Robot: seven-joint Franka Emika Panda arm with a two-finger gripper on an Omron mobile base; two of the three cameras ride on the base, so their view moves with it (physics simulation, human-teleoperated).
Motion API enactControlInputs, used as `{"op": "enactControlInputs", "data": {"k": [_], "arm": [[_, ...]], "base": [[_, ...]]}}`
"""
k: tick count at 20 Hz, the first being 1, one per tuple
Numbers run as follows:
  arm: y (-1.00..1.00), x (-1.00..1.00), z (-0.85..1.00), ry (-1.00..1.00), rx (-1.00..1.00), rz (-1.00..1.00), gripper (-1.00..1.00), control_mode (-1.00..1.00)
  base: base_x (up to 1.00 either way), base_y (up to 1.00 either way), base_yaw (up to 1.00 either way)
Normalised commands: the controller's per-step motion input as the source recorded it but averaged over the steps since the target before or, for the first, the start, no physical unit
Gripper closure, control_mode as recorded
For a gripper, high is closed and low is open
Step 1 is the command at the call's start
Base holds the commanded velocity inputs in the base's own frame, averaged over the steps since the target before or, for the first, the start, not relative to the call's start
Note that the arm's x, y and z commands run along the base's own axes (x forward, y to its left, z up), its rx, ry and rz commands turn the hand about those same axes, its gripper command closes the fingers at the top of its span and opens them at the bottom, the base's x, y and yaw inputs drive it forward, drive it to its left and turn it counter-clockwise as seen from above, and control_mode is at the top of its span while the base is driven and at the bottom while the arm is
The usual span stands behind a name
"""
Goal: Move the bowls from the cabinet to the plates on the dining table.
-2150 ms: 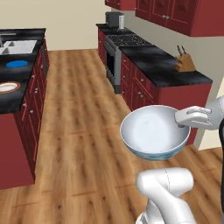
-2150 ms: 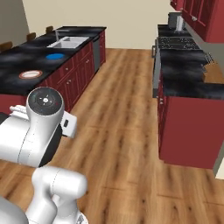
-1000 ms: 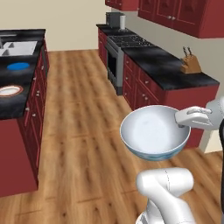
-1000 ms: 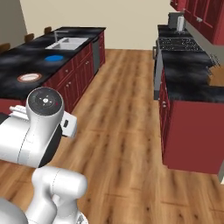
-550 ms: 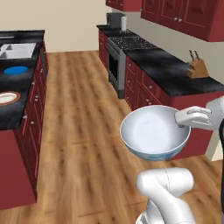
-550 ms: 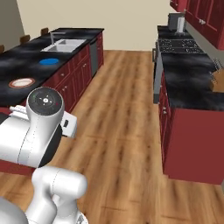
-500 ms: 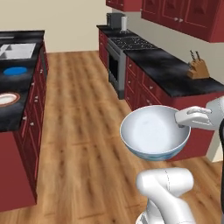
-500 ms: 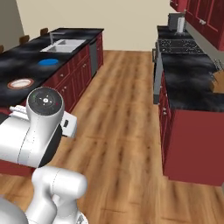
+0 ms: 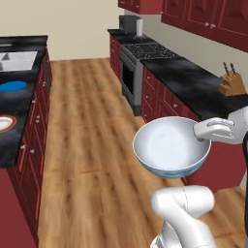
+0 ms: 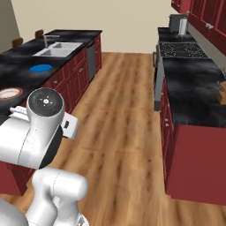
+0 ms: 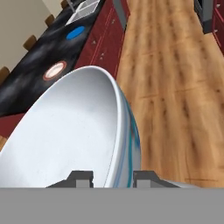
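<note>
Bowl (image 9: 171,149), white with a blue-teal band outside, is carried in the air over the wood floor (image 9: 92,131) of the aisle, gripped at its rim by the gripper (image 9: 206,133). In the hand view the two fingertips (image 11: 81,177) stand either side of the bowl wall, so the jaws are closed on the rim: one inside, one outside

Dining table (image 10: 17,70) with black stone top lies well to the left of the arm. On it: blue plate (image 10: 40,68) nearer the sink (image 10: 57,49), orange-red plate (image 10: 9,92) nearer the base. Both plates bare. Bowl is well apart from either plate; placing not yet done

Judged step: transport toward the table, roughly mid-task for this bowl

Risks from here:
- Grip is on a thin rim at one side only, with the bowl's weight hanging out from the fingers. A jolt of the base or a quick swing could pivot or slip the bowl out
- Bowl hides much of the hand view, so lining it up over a plate may be poor; it could land off-centre or half on the stone
- Swinging left at low height could clip the table edge
</note>
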Motion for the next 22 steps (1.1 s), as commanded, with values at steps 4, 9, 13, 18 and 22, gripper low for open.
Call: {"op": "enactControlInputs", "data": {"k": [4,9,13,18,22], "arm": [[0.0,0.0,0.0,0.0,0.0,0.0,1.0,1.0],[0.0,0.0,0.0,0.0,0.0,0.0,1.0,1.0],[0.0,0.0,0.0,0.0,0.0,0.0,1.0,1.0],[0.0,0.0,0.0,0.0,0.0,0.0,1.0,1.0],[0.0,0.0,0.0,0.0,0.0,0.0,1.0,1.0]], "base": [[0.71,0.15,-0.02],[0.7,0.16,-0.02],[0.7,0.17,-0.02],[0.71,0.17,-0.02],[0.75,0.19,-0.02]]}}
